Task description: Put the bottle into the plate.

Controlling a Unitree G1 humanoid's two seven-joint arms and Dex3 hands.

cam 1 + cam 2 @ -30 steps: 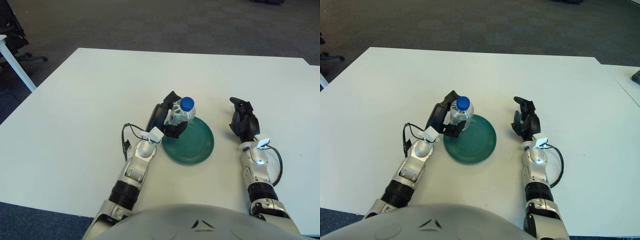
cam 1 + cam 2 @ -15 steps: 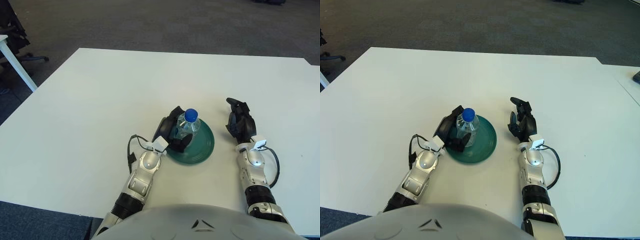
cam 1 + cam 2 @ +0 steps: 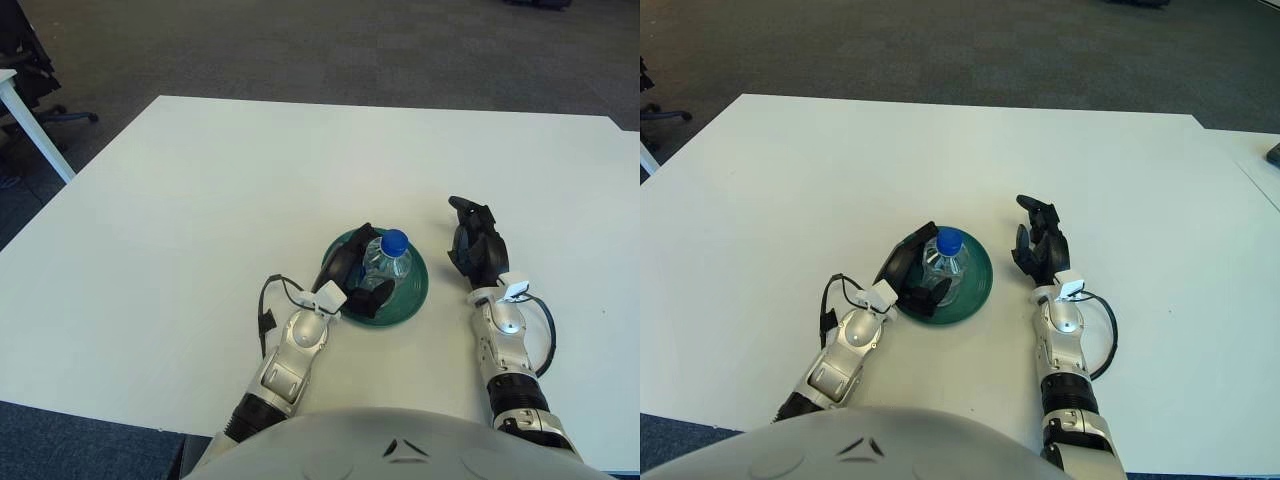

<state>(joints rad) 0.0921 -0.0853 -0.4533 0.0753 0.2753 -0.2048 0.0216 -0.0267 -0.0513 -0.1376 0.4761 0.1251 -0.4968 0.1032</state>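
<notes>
A: So, where is the clear plastic bottle with the blue cap point(image 3: 386, 262)?

B: Upright over the round dark green plate point(image 3: 412, 288), near the plate's middle. The left hand point(image 3: 355, 283) has its fingers wrapped round the bottle's body from the left and near side. I cannot tell whether the base is already touching the plate.

A: And the other one?

B: The right hand point(image 3: 473, 248) shows just to the right of the plate, above the white tabletop point(image 3: 200, 200), fingers loosely curled and holding nothing.

A: What could go wrong from here?

B: I see 2 risks. First, the bottle is tall and light, so if the fingers open unevenly or drag on the way out, they could tip it toward the far rim. Second, the plate is shallow and likely to slide on the smooth tabletop; a nudge from the wrist against its near-left edge could shift it with the bottle standing on it.

A: Any label or writing to read?

B: None that I can make out. The bottle looks plain and clear, and the small white tags at both wrists show no legible text.
</notes>
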